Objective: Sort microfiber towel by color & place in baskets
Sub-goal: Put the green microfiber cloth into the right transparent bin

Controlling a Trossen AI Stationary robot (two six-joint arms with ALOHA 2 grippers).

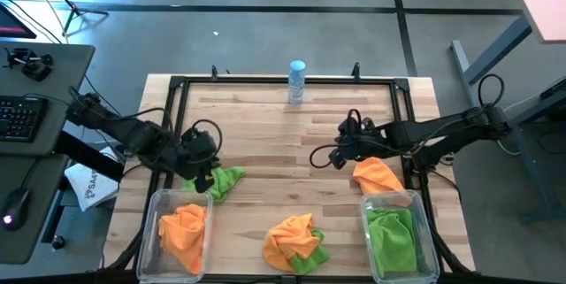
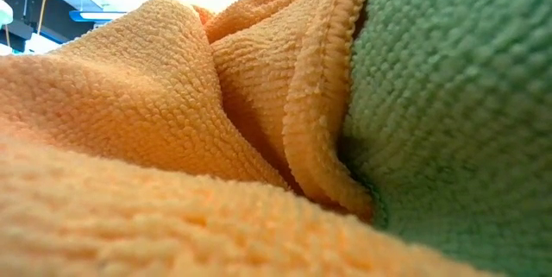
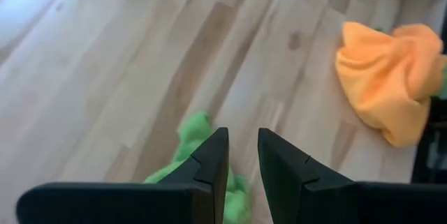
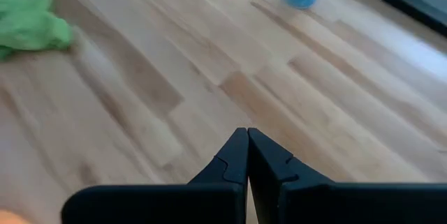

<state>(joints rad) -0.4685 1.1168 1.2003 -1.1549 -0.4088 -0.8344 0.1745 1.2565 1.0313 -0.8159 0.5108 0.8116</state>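
Your left clear plastic basket (image 1: 164, 206) holds orange microfiber towels (image 1: 183, 228), the right basket (image 1: 426, 231) green. Three loose lots remain: a green towel (image 1: 226, 180) under the part-open left gripper (image 1: 202, 176), an orange towel (image 1: 378, 175) beside the shut, empty right gripper (image 1: 340, 156), and a mixed pile (image 1: 294, 241).

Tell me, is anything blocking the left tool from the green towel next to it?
Nothing visible does. The left tool hangs right over the green towel, fingers apart, with nothing in between.
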